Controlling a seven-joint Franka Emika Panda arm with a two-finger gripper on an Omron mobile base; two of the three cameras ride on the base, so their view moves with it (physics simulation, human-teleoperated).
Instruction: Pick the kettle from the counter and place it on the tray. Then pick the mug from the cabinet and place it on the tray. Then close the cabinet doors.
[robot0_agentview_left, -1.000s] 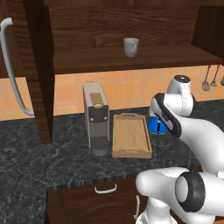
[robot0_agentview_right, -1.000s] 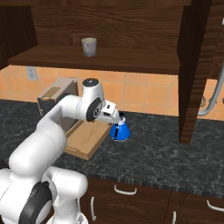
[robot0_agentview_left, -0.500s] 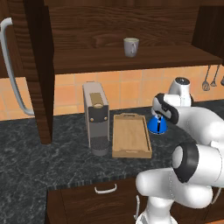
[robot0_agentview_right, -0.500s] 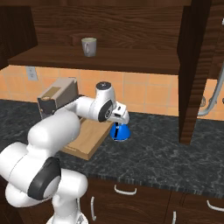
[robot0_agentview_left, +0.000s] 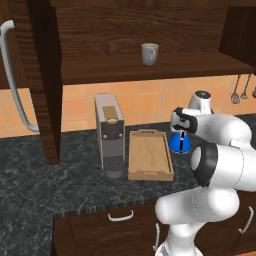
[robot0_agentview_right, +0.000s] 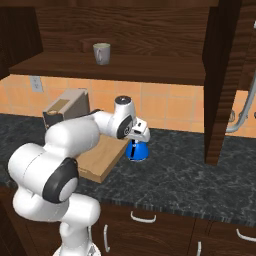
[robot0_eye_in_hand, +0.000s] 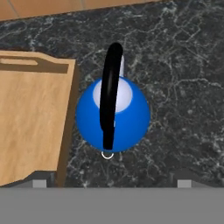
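Observation:
The small blue kettle stands on the dark counter, just right of the light wooden tray. My gripper hangs open right above it. In the hand view the kettle lies centred between the spread fingertips, its black handle arching toward me, with the tray at the left. The grey-beige mug sits on the shelf of the cabinet, whose doors stand open.
A grey coffee machine stands close against the tray's left side. Utensils hang on the tiled wall at the right. Drawers with small handles run under the counter.
The hand has edged over the kettle and the elbow has swung out toward the cameras. The jaws stayed open and the kettle has not moved.

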